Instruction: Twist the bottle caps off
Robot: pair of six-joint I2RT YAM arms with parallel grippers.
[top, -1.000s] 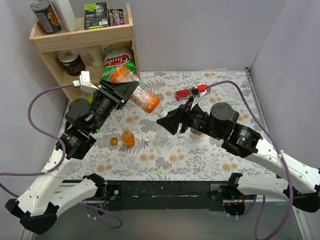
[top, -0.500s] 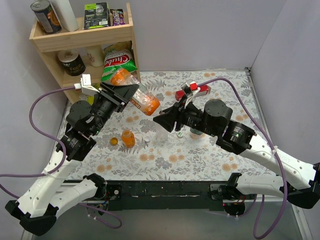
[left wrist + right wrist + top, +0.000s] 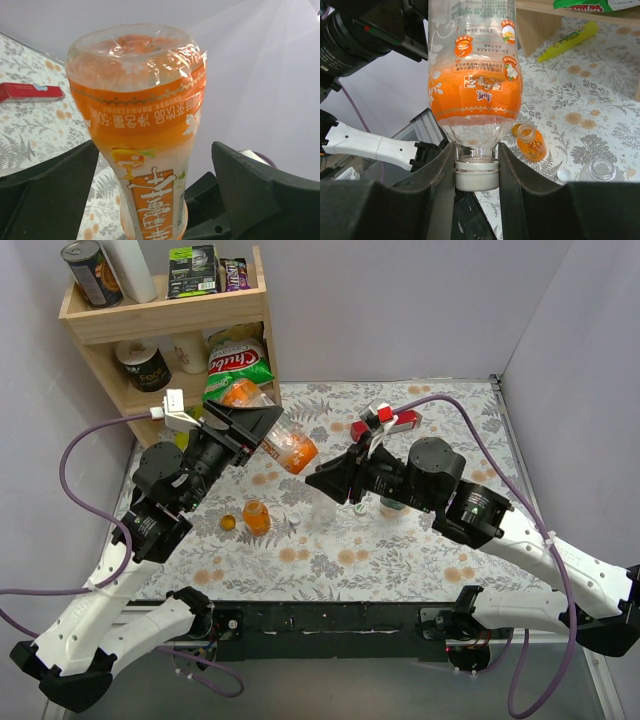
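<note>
Closest to the right wrist camera, the right gripper (image 3: 476, 162) pinches the pale cap (image 3: 476, 176) between both pads, jaws narrow and pressed to its sides; the cap sits on the neck of the slim orange bottle (image 3: 475, 85), which is lifted clear of the table (image 3: 450, 405) and slants from that grip toward the left gripper (image 3: 153, 150); the bottle's far end is cut off by the frame there. Seen from the left wrist, the left gripper's jaws stand wide, a gap showing on each side of the bottle; whether anything touches it lower down is lost at the picture's bottom edge, and the cap is out of sight below that edge. On the table below, the short orange bottle (image 3: 531, 145) stands upright and open-mouthed, the orange cap (image 3: 228, 523) just beside it; a white cap (image 3: 563, 174) lies near a clear bottle (image 3: 601, 170) that is also open, its body hidden by a right finger. Farther off lies the red box (image 3: 30, 92), partly covered by the right arm in the overhead view; at the back left stands the wooden shelf (image 3: 165, 320).
</note>
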